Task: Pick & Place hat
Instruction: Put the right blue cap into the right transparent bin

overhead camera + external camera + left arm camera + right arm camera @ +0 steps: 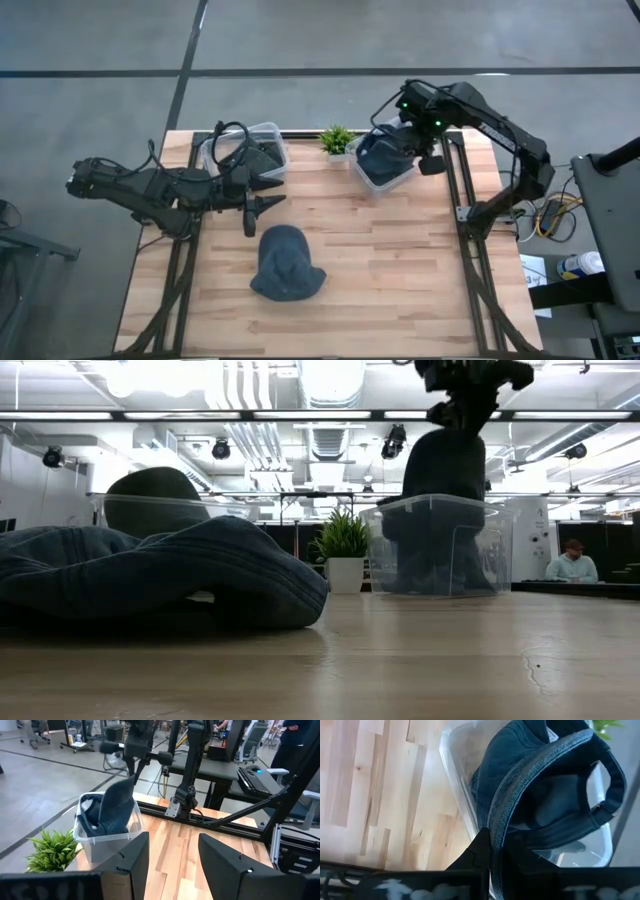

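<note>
A pale wooden table (400,260) on a dark metal frame fills the middle of the room, with two dark robot arms reaching over it, one from each side.

There are two clear plastic bins at the far edge. The right-hand bin (385,165) holds dark blue caps, and the left-hand bin (262,150) shows a dark green rounded shape behind its wall in the low view (a cap, most likely, though I cannot be sure).

I count two blue denim caps clearly. One cap (287,263) lies loose on the bare wood near the table's middle, slumped and crumpled, well apart from both bins. The second cap (545,790) hangs over the right-hand bin, its brim pinched by the right gripper (405,140), whose fingers are clenched tight on the brim. The cap's crown dips into the bin, where more blue fabric is piled.

The left gripper (262,200) hovers just beside the left-hand bin, its two fingers partly open and grasping nothing.

One small potted green plant (337,141) in a white pot stands between the two bins.

One person (572,563) sits at a desk far off in the room.
</note>
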Robot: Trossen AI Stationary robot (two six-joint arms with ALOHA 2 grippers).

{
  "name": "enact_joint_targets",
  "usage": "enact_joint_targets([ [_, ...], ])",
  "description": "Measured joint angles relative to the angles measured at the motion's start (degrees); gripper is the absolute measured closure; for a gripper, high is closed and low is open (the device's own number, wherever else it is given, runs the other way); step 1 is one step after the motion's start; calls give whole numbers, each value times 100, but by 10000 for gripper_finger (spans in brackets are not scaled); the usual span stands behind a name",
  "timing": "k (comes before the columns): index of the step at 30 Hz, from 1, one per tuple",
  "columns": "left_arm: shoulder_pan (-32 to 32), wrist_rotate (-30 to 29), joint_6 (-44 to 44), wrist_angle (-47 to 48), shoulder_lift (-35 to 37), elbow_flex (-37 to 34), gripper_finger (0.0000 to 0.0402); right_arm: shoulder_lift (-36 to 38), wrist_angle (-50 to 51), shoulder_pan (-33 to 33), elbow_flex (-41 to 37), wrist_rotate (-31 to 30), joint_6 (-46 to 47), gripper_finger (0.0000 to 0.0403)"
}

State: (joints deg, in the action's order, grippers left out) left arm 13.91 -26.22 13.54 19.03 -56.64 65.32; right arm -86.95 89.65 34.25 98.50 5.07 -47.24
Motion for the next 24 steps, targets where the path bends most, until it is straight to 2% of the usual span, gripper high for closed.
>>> enact_joint_targets([
  [12,-4,-44,78,9,0,0,239,-1015,-225,377,-74,21,-123,394],
  [20,-3,-44,144,46,0,0,239,-1566,-367,706,-94,794,44,393],
  [24,-2,-46,158,48,-2,0,239,-1834,-374,828,-98,927,169,392],
])
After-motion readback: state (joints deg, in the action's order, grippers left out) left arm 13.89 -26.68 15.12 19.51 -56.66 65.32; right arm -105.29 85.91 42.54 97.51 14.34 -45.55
